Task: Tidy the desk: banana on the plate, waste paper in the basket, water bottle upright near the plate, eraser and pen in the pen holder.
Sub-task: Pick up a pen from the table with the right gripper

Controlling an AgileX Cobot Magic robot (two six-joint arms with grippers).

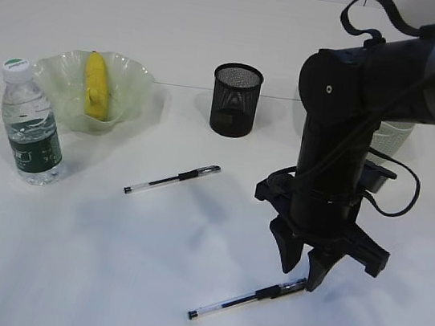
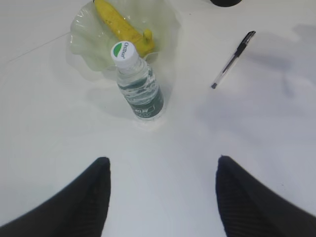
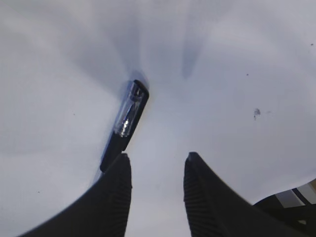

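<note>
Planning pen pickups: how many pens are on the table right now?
2. One pen lies mid-table in front of the pen holder; the other pen lies near the front edge, at the right gripper. Any inside the holder can't be seen.

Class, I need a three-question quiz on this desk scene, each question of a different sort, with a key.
1. True or false: the banana lies on the plate.
2. How many pens are on the table?
3. The right pincer is at which pen? A. the far pen, B. the near pen, C. neither.

Key: 1 true. 2 two. 3 B: it stands over that pen's cap end, with the pen beside one finger in the right wrist view, not yet between the two.
</note>
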